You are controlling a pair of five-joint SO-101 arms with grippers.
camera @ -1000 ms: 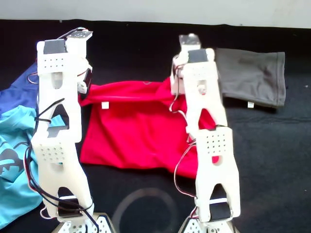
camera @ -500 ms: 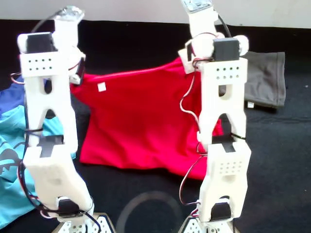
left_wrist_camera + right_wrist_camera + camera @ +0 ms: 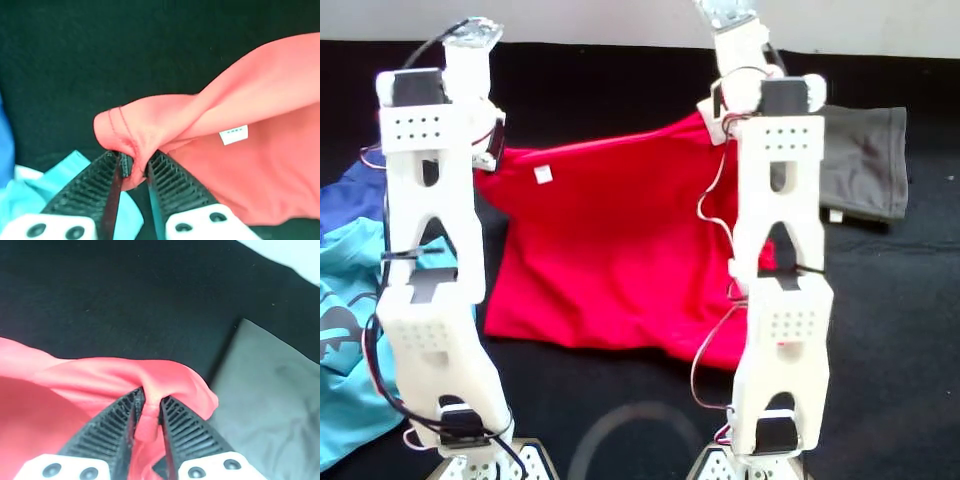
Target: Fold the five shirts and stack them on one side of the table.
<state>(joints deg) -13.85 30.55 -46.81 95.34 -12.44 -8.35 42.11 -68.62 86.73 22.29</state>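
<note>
Red shirt point(image 3: 610, 260): on the bench point(image 3: 890, 330) between the two arms. Its near part lies flat; its far edge is held up off the surface, strung between both sets of jaws.
Left jaws: on the left arm point(image 3: 430, 250), almost closed, with a bunched, stitched corner of the red shirt pinched between the ribbed pads.
Right jaws: on the right arm point(image 3: 780, 250), almost closed on the opposite corner fold, beside the grey shirt point(image 3: 860, 165).
Tag: a small white tag point(image 3: 543, 174) sits on the raised edge, near the left jaws.
Handling (judged): thin, light, limp knit — no stiffness, so it sags between the grips and creases wherever it lands. The smooth fabric may creep out of a shallow pinch.
Where to hold (judged): at corners or on a hem, where stitching gives bulk. The two grips should be level and well apart so the edge stays taut.
Other shirts: the grey one lies flat and compact at the far right of the bench. A teal shirt point(image 3: 345, 330) and a blue shirt point(image 3: 355, 190) lie rumpled and overlapping at the left edge.
Containers: no basket or tray seen — the shirts rest directly on the black bench cover.
</note>
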